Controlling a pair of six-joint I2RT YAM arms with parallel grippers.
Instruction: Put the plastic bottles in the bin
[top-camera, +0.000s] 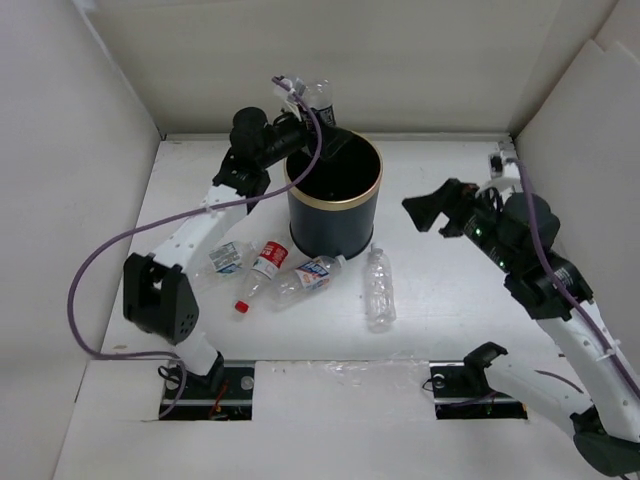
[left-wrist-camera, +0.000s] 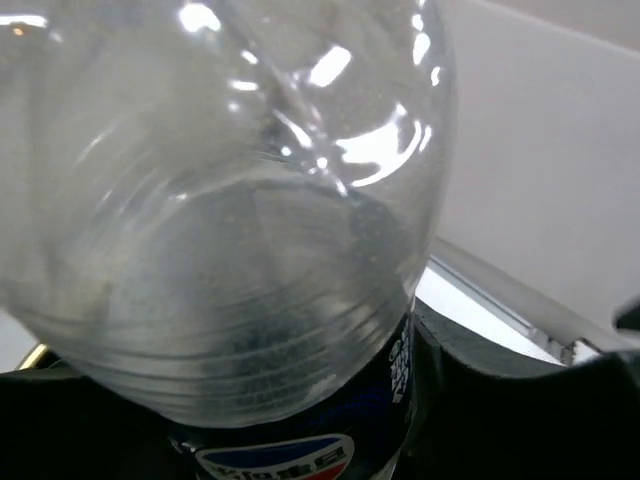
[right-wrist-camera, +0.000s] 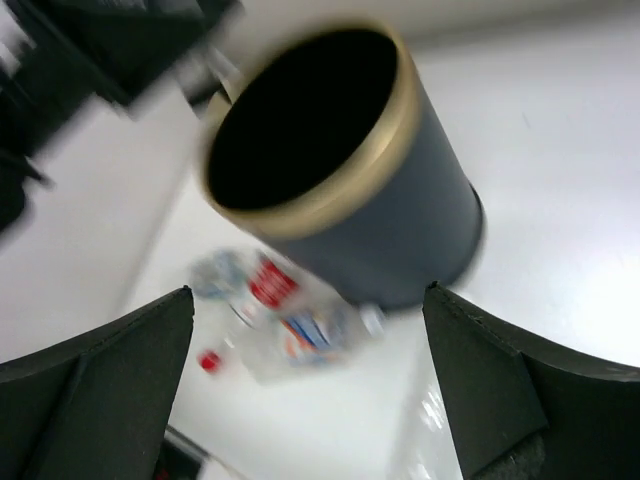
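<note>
Item 1: my left claw (top-camera: 303, 112) gripped a blue-labelled bottle (top-camera: 320, 97) above the far-left rim of the bin (top-camera: 335, 225). Item 2: my right claw (top-camera: 432, 212) hung open, right of the bin. Item 3: on the surface (top-camera: 450, 300), near the bin's front, lay 4 bottles, including a red-labelled bottle (top-camera: 262, 265) and a clear bottle (top-camera: 378, 290).

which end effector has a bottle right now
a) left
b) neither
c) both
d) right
a: the left end effector grips a clear bottle up by the far rim of the bin, while the right end effector hangs open and empty to the bin's right.
</note>
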